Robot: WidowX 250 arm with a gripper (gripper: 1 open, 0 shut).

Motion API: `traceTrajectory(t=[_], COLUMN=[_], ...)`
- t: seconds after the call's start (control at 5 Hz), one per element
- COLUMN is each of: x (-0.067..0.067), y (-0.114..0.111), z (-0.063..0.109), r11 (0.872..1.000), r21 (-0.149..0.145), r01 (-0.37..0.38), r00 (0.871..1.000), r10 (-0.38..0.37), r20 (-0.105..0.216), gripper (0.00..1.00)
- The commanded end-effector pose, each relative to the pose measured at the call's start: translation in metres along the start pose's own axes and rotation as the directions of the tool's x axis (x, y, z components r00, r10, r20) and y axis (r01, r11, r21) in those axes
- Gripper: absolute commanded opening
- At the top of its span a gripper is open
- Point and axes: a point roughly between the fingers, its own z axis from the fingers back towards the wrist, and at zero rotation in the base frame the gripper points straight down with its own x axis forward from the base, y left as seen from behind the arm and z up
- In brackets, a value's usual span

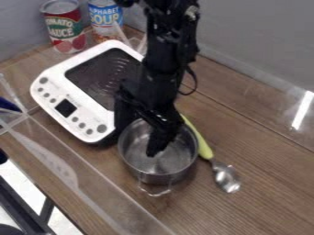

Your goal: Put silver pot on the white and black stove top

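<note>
The stove top [86, 83] sits in the upper left of the frame, nothing on it. The silver pot [157, 158] is just below centre, close to the stove's right corner, with the gripper [157, 138] spread wide and dipping into it, not gripping anything yet. My worry: if it pinches the thin rim off-centre, the pot could tip or slide into the spoon [211, 156] on its right.
</note>
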Motion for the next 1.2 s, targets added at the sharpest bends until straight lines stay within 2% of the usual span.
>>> traceTrajectory(t=[0.0, 0.2, 0.6, 1.0], x=[0.006, 0.005, 0.004, -0.006], y=[0.015, 0.028, 0.032, 0.027], z=[0.005, 0.002, 0.003, 0.005], r11=[1.0, 1.0, 0.999, 1.0], r21=[0.004, -0.002, -0.016, -0.02], r01=[-0.004, -0.014, -0.028, 0.005], r00=[0.999, 0.999, 0.999, 0.999], r10=[0.003, 0.014, 0.028, -0.004], r20=[0.041, 0.044, 0.045, 0.049], gripper=[1.0, 1.0, 1.0, 1.0])
